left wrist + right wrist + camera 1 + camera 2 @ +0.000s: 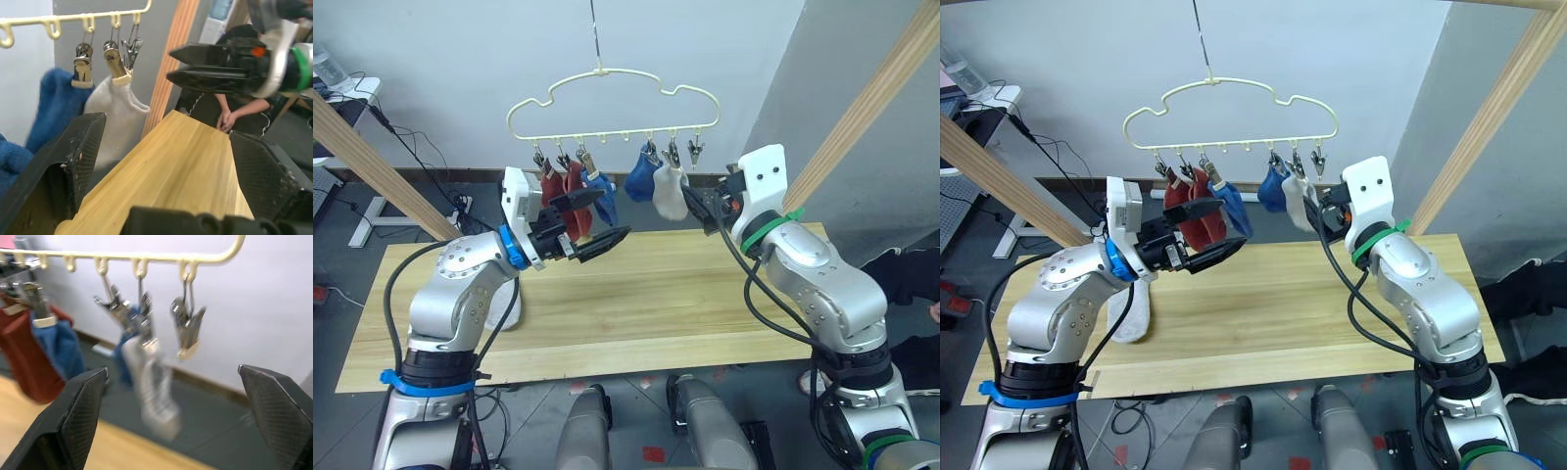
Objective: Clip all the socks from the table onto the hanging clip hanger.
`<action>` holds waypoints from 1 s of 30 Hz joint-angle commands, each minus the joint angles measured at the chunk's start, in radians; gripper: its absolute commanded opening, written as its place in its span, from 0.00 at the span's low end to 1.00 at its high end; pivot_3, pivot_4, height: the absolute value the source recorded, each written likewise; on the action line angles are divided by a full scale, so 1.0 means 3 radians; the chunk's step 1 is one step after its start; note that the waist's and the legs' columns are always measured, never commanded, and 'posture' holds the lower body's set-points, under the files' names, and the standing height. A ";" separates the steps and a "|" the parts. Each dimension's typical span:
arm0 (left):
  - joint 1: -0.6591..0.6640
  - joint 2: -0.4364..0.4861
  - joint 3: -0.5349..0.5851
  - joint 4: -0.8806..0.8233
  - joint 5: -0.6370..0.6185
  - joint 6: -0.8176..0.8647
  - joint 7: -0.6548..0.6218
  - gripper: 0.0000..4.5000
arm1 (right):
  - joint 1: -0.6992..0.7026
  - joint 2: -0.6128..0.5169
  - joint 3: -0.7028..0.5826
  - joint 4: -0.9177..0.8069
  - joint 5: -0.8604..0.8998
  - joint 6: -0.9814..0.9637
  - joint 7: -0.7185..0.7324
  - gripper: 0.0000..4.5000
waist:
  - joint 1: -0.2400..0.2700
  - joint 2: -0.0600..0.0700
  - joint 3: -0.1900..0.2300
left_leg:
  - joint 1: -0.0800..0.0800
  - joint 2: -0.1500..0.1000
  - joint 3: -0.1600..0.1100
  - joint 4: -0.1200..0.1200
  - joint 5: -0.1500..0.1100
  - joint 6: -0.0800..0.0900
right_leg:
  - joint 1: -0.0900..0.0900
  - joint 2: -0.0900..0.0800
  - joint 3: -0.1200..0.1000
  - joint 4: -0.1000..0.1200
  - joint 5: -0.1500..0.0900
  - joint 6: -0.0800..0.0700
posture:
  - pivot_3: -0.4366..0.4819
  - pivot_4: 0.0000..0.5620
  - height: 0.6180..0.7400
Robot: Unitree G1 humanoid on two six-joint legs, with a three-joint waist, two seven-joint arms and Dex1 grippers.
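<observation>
The clip hanger (607, 131) hangs over the table (656, 294). Two rust-red socks (556, 188) and a blue sock (600, 186) are clipped at its left. Another blue sock (641, 176) and a light grey sock (669, 192) are clipped toward its right, and the last clip (695, 149) is bare. One more pale sock (504, 309) lies on the table's left part, half under my left arm. My left gripper (595, 221) stands open and holds nothing, just below the left group of socks. My right gripper (173, 372) is open too, close beside the grey sock and the bare clip (187, 325).
Square wooden poles (377, 166) (871, 98) slant up on both sides of the table. A person (915, 279) sits beyond the table's right end. A desk and cables (411, 147) lie at the back left, with a wall behind the hanger.
</observation>
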 commanded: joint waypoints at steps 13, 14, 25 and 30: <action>0.0085 -0.0004 0.0159 -0.0578 -0.0214 0.0290 0.0377 1.00 | -0.0147 0.0786 -0.0034 0.0377 -0.0789 -0.0545 -0.0392 0.59 | 0.0119 0.0000 0.0000 | 0.0000 -0.0001 0.0000 0.0001 0.0000 0.0000 | 0.0000 -0.0001 0.0000 0.0002 0.0000 0.0000 | 0.49 0.53 1.00; 0.0092 -0.0007 0.0155 -0.0578 -0.0201 0.0283 0.0377 1.00 | -0.0165 0.0810 -0.0038 0.0419 -0.0825 -0.0564 -0.0398 0.59 | 0.0122 0.0000 0.0000 | 0.0000 0.0000 0.0000 0.0001 0.0000 0.0000 | 0.0000 -0.0001 0.0000 0.0002 0.0000 0.0000 | 0.49 0.53 1.00; 0.0105 -0.0030 0.0115 -0.0545 -0.0142 0.0225 0.0404 1.00 | -0.0281 0.0985 -0.0154 0.0696 -0.1057 -0.0636 -0.0476 0.59 | 0.0141 0.0000 0.0000 | 0.0001 -0.0001 0.0000 0.0001 0.0000 0.0000 | 0.0000 -0.0002 0.0000 0.0003 0.0000 -0.0001 | 0.50 0.52 1.00; 0.0090 -0.0049 0.0110 -0.0544 -0.0136 0.0229 0.0413 1.00 | -0.0346 0.1016 -0.0226 0.0798 -0.1176 -0.0663 -0.0553 0.59 | 0.0142 0.0000 0.0000 | 0.0001 0.0000 -0.0001 0.0001 0.0000 0.0000 | 0.0000 -0.0002 -0.0001 0.0004 0.0000 -0.0001 | 0.50 0.53 1.00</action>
